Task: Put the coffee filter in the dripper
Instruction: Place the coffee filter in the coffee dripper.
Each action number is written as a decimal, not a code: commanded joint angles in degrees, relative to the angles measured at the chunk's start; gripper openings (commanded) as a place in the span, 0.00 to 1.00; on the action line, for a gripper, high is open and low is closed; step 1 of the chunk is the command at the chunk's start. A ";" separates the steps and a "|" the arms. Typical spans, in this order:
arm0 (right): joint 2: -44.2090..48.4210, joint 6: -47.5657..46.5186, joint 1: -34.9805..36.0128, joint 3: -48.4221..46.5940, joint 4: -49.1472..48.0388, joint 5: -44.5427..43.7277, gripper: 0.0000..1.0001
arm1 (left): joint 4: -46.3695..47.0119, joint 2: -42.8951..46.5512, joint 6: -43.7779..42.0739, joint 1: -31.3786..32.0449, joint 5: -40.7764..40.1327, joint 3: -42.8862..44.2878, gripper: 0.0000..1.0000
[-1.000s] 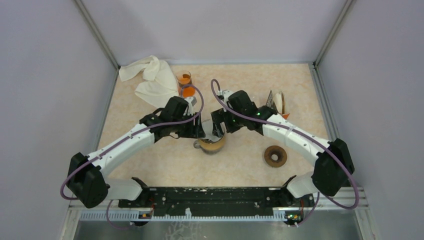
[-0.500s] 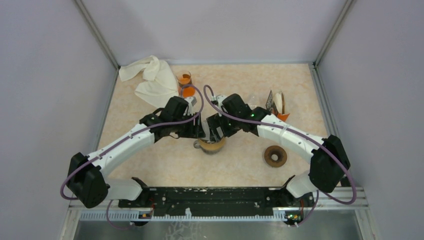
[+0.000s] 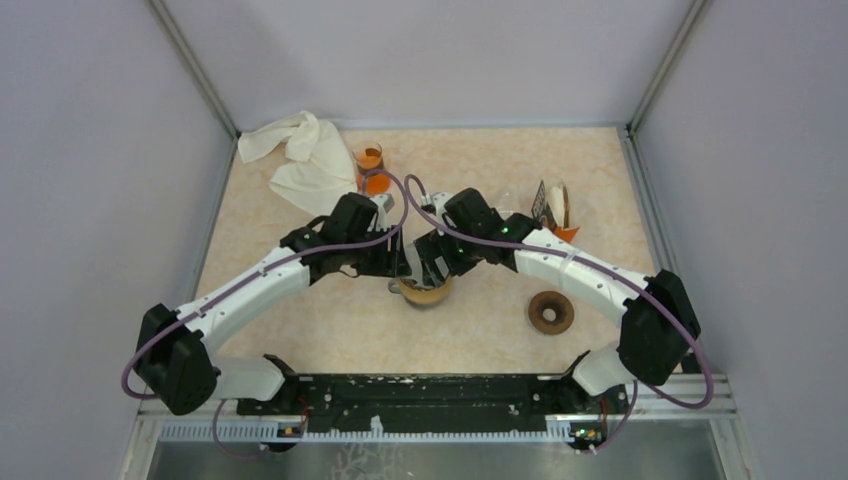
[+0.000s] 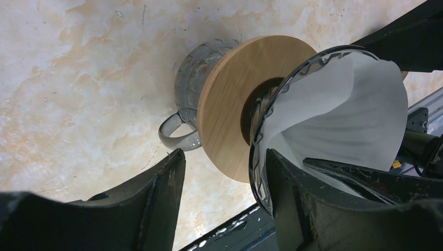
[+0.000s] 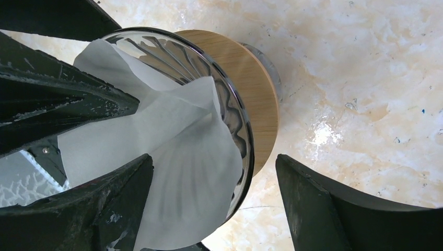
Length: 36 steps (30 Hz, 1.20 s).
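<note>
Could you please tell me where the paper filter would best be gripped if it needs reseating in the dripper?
Probably by its free upper edge: the coffee filter stands crumpled above the rim of the glass dripper, the rest lying inside the ribbed cone. Come from above, the open side, one finger inside the paper and one outside, pinching lightly because it is thin.

matt paper filter point(image 5: 172, 157), glossy glass dripper point(image 5: 232, 120), wooden collar point(image 4: 230, 99)

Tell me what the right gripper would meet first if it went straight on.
Probably the rim of the dripper, lined with the coffee filter; depth is unclear.
</note>
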State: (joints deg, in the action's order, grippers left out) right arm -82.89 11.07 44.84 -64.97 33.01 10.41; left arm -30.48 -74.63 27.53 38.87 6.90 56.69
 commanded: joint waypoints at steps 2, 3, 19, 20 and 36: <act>1.50 -1.39 0.08 -2.77 0.70 -1.18 0.87 | -1.07 -0.59 -0.55 -0.02 0.17 1.50 0.64; 1.86 -1.01 0.07 -2.79 0.35 -1.67 0.87 | -1.00 -0.59 -0.55 -0.02 0.17 1.50 0.64; 5.01 1.99 -0.16 -2.72 -3.07 -8.47 0.88 | -0.01 -0.73 -0.35 -0.03 0.19 3.69 0.70; 5.11 2.09 -0.17 -2.66 -3.24 -8.56 0.88 | 0.04 -0.70 -0.37 -0.08 0.22 3.84 0.70; 7.83 2.94 -0.28 -2.72 -4.06 -9.89 0.88 | 3.37 3.77 0.92 -0.48 0.77 3.06 0.79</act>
State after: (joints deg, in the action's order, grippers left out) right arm -78.76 13.26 44.84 -64.97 32.10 2.35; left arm -30.28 -74.46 27.59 38.85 7.09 59.59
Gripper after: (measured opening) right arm 0.880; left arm 0.782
